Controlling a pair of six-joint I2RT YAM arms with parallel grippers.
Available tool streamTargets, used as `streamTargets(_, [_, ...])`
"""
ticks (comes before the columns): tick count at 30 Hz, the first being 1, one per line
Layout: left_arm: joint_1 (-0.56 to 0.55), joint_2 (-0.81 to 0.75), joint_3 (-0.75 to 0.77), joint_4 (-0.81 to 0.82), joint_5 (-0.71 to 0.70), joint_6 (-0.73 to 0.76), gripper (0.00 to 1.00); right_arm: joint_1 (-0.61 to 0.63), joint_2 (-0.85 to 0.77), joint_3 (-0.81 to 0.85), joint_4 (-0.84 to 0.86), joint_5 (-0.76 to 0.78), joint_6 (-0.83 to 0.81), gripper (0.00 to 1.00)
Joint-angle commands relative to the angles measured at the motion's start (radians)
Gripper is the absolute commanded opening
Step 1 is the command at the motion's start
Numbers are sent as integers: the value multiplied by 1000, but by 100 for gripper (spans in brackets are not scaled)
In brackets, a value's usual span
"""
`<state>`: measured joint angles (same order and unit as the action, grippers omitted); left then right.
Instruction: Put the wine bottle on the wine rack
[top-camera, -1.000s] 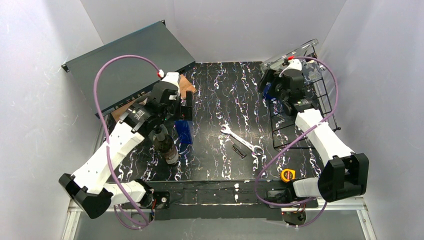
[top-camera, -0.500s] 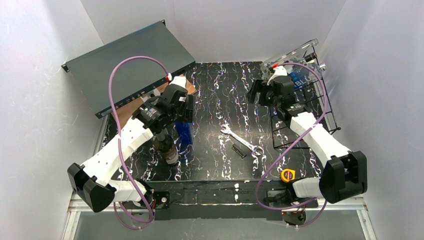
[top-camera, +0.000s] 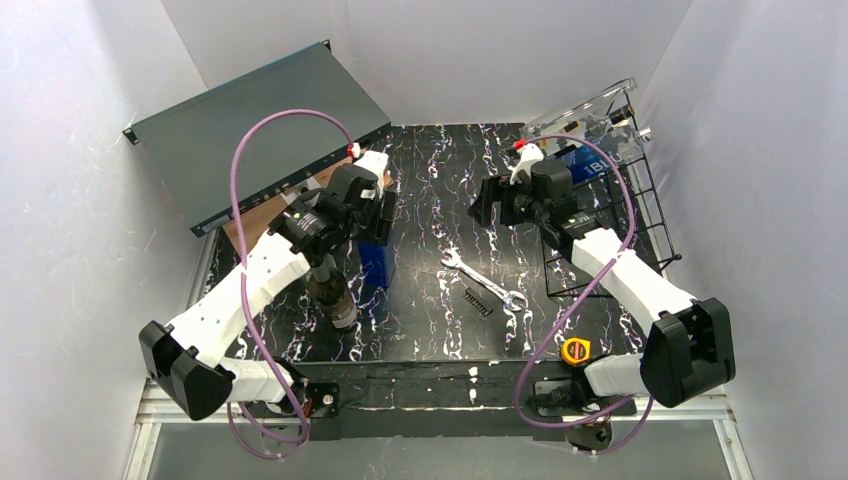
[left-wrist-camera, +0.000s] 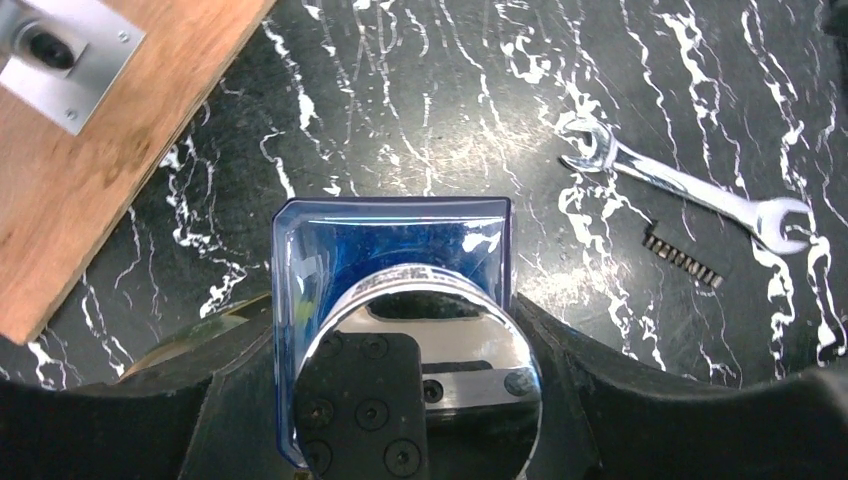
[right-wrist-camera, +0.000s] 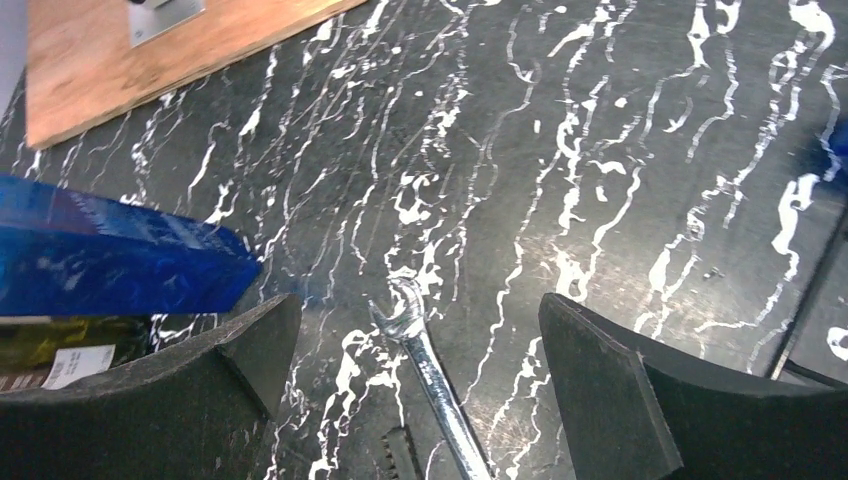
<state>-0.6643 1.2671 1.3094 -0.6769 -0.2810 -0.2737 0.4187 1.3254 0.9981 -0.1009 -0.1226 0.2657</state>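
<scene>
Wine bottle (left-wrist-camera: 390, 235), the blue square-sided one with the chrome cap, looks to be held in the left gripper, just lifted off the black marbled table (top-camera: 440, 170), left of centre, around 9 o'clock on the table in the top view. It's not on the wine rack (top-camera: 645, 190), which sits well apart at the table's 3 o'clock edge.

Left gripper (left-wrist-camera: 395, 300) is right over it. In my left wrist view the cap sits dead centre between the fingers (left-wrist-camera: 235, 390), one on each flat side of the bottle. They look tight against the glass, in a real pinch. From the top camera the blue body shows from the gripper toward 6 o'clock.

A dark green bottle (top-camera: 332, 292) is just beside the blue one at its 8 o'clock, under the left forearm. A wood board (left-wrist-camera: 90, 170) is at 11 o'clock from the bottle, with the dark grey case (top-camera: 250, 130) beyond it.

A wrench (top-camera: 485, 278) lies at 3 o'clock from the bottle, apart from it, with a small black toothed strip (top-camera: 477, 302) just beside its shank.

Right gripper (right-wrist-camera: 418, 310) is spread wide and holds nothing. It hangs over mid-table at 2 o'clock from the bottle, between bottle and rack. A yellow tape measure (top-camera: 574, 349) is near the right arm's base, at 5 o'clock.
</scene>
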Motion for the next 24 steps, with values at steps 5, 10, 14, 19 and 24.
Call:
streamTargets(5, [-4,62,173,83,229,217,7,63,6,-28,71,-129,-88,99])
streamTargets(10, [-2,73,206,130,267,332,0,112,-13,-51,91,-191,-130,98])
streamTargets(14, [16,50,176,180,449,427,0,142,-34,-78,152,-261,-164,99])
streamTargets(19, [47,-25,75,236,733,499,0,154,-54,-107,222,-407,-197,98])
streamTargets(24, [85,-70,42,239,917,503,0,157,-72,-120,257,-535,-250,98])
